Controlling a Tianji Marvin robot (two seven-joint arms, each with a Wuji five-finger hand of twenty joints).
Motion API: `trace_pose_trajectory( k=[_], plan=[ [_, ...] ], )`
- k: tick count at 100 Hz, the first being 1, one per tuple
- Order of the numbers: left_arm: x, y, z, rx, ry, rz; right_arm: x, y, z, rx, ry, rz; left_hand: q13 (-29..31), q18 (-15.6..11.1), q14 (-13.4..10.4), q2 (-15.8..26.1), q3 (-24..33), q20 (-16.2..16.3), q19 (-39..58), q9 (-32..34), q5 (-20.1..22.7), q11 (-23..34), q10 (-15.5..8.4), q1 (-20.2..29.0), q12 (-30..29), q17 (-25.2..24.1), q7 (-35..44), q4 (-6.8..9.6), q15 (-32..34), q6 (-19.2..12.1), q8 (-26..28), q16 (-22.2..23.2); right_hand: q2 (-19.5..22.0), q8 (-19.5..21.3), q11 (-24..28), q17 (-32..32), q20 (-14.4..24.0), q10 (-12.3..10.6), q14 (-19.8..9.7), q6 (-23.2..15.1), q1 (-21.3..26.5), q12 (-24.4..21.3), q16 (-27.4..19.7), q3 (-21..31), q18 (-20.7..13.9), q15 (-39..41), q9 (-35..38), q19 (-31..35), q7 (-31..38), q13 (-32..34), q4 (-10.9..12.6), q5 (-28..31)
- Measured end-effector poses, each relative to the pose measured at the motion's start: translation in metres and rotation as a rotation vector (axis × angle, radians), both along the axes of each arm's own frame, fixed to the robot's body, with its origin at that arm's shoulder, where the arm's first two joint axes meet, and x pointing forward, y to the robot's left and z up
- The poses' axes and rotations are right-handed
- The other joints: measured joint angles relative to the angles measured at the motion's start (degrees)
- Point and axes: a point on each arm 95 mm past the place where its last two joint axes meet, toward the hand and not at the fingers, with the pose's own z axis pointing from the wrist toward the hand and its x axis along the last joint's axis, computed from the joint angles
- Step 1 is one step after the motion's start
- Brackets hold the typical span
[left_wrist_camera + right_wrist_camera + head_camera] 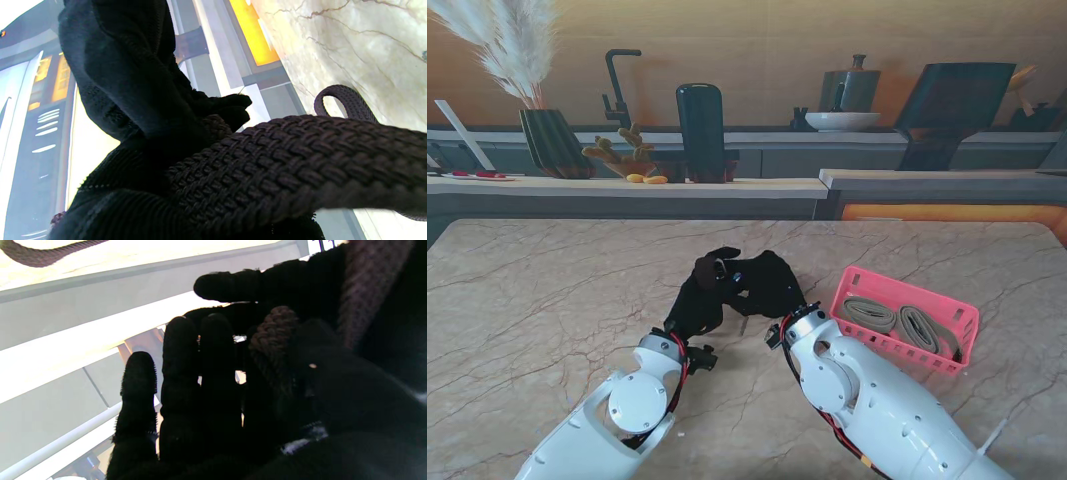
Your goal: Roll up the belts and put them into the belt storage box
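Both white arms rise from the near edge of the stand view and meet over the middle of the marble table (pixel 547 290). Left hand (pixel 699 295) and right hand (pixel 765 283), both in black gloves, are pressed close together, touching or nearly so, a little to the left of the pink basket (pixel 965 322).

Left wrist view: dark brown woven belt (pixel 283 160) runs thick across the frame, right against the lens. Gloved fingers (pixel 230 106) curl around it; a small coil of the same weave shows between them. Left hand is grasping the belt. A free loop of the belt hangs in the air, the marble beyond.

Right wrist view: gloved fingers (pixel 196 373) stand upright and side by side, with a rolled end of the braided belt (pixel 272 340) pinched against them by the thumb side. Right hand also grips the belt. A further stretch of belt crosses the far corner of that view.

Stand view: the belt itself is mostly hidden between the two gloves.

Basket sits to the right of the hands, apart from them. Two tan belts (pixel 897 320) lie inside it, coiled flat, side by side.

Background: counter with a dark vase of pale plumes (pixel 552 140) and a dark faucet (pixel 617 85).
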Motion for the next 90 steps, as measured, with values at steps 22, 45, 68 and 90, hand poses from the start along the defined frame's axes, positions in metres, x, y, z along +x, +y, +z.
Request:
trace_pose_trajectory(
  k=[22, 45, 68, 90],
  plan=[
    [0.0, -0.001, 0.003, -0.03, 0.031, 0.006, -0.002, 0.001, 0.0, -0.037, 0.051, -0.034, 6.6, 4.7, 2.8, -4.9, 15.6, 1.9, 5.9, 4.7, 3.8, 1.0, 2.9, -1.8, 4.3, 5.5, 7.1, 6.03, 6.0, 0.6, 5.7, 4.2, -5.3, 6.8, 3.4, -0.8, 0.0, 0.9, 1.2, 0.5, 0.0, 2.2, 0.0, 4.0, 1.3, 0.1, -5.7, 0.6, -1.3, -2.5, 2.7, -6.1],
    [0.002, 0.001, 0.004, -0.028, 0.039, 0.035, -0.009, 0.0, -0.002, -0.077, 0.063, -0.037, 10.9, 8.0, 3.8, -9.9, 19.9, 4.6, 14.5, 9.1, 6.6, 0.6, 3.0, 3.7, 14.9, 10.4, 14.0, 6.47, 10.9, -0.2, 9.8, 8.1, -4.4, 17.1, 5.5, -2.4, 0.7, 0.8, 2.6, 3.2, -4.9, 3.2, 0.5, -2.5, 2.1, 0.1, -12.0, 0.6, -12.5, -5.2, 7.0, -12.3],
    [0.003, 0.0, 0.006, -0.031, 0.039, 0.032, -0.015, -0.013, 0.003, -0.091, 0.031, -0.063, 17.1, 9.2, 3.7, -9.9, 11.1, 6.9, 20.9, 12.3, 6.6, 0.8, -0.9, 7.3, 19.4, 12.6, 16.1, -0.66, 21.5, -1.8, 9.0, 14.8, -2.3, 17.3, 4.5, -3.0, 0.9, 5.4, 3.3, 1.2, -4.8, 2.5, 0.5, -6.9, 2.1, 0.1, -16.3, 0.6, -18.0, -6.2, 7.0, -13.7],
    [0.003, -0.004, 0.009, -0.024, 0.041, 0.008, -0.025, -0.029, 0.01, -0.055, 0.01, -0.085, 21.8, 9.2, 0.4, -9.9, 4.5, 12.0, 30.2, 14.4, 6.6, 8.9, -4.1, 7.3, 27.0, 15.6, 18.3, -1.04, 31.3, -3.1, 9.2, 19.9, -2.3, 16.6, 3.1, -3.0, 1.4, 6.7, 3.7, -2.2, -4.8, 2.4, 0.6, -7.7, 2.1, 0.1, -17.5, 0.6, -20.3, -6.6, 7.0, -13.7]
  ],
)
